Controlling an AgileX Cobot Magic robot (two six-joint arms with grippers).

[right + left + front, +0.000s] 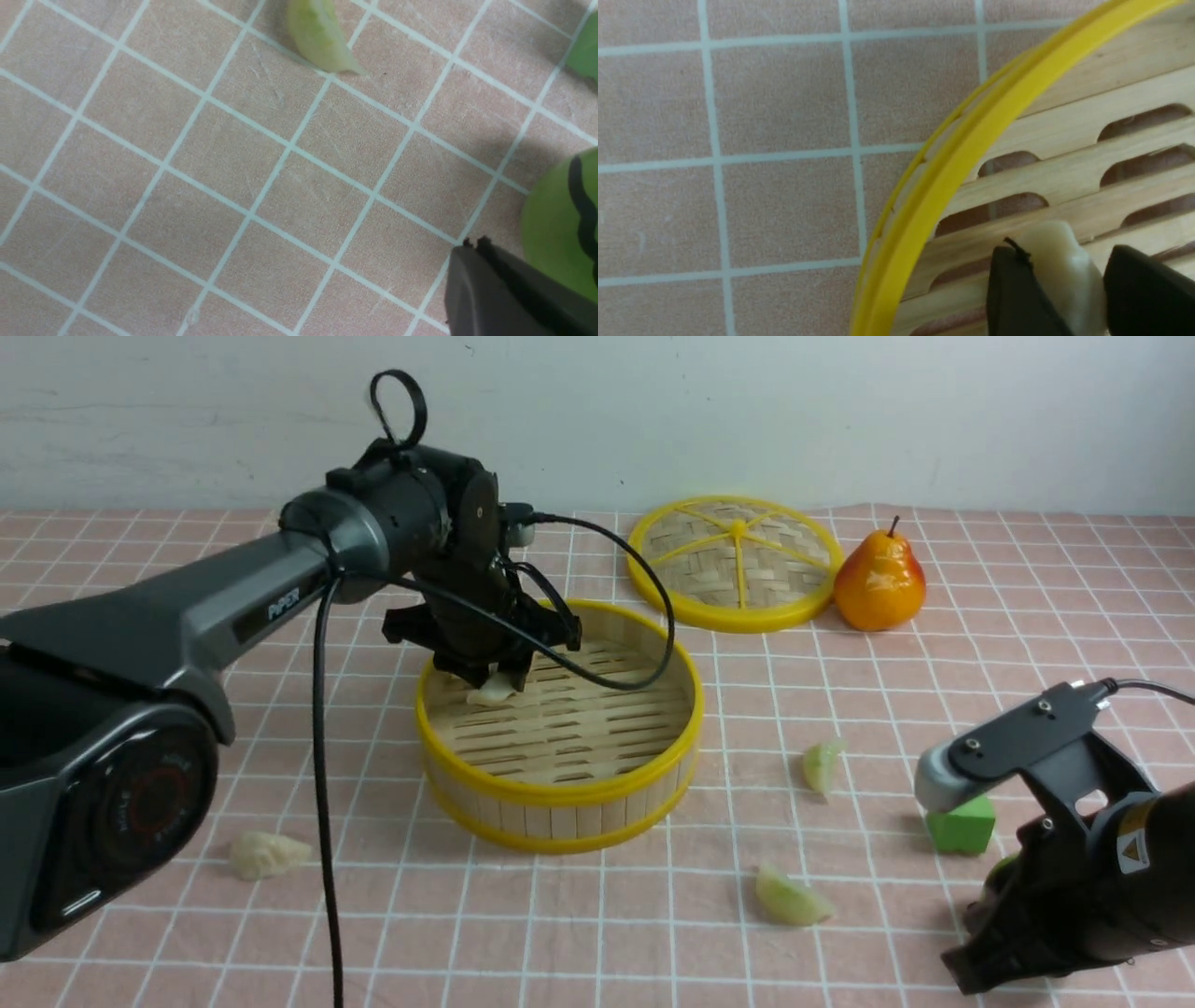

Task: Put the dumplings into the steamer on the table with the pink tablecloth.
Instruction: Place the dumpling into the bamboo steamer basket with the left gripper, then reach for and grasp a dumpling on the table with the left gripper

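**Front view.** The cream dumpling [495,689] is clamped between the left fingers [512,668], low inside the steamer [560,795] and close to its left wall. Contact with the slatted floor cannot be made out.
- The main risk is judged to be the cable [668,635], which loops down inside the rim. On lifting out, the rim could be caught and the steamer dragged.
- A release this near the wall could leave the dumpling propped against it.

Three pieces are left on the counter [934,709]:
- a second cream dumpling [266,854], left of the steamer;
- a far green dumpling [822,763], just to the steamer's right;
- a near green dumpling [792,899], closer to the robot.

The lid [738,565] and pear [879,581] stand behind, close together. The green block [962,823] sits just beside the right arm and could be knocked on a reach.

**Left wrist view.** Both left fingers [1013,294] are pressed on the cream dumpling [1064,266], over the slats just inside the steamer [952,172] rim. The pink cloth [784,93] lies outside.

**Right wrist view.** Both right fingers [495,294] are shown, closed together. Nothing is seen held. What is taken to be the near green dumpling [320,37] lies well apart from them. A green round thing [560,224] with a dark stripe sits just beside the fingers and could be bumped.
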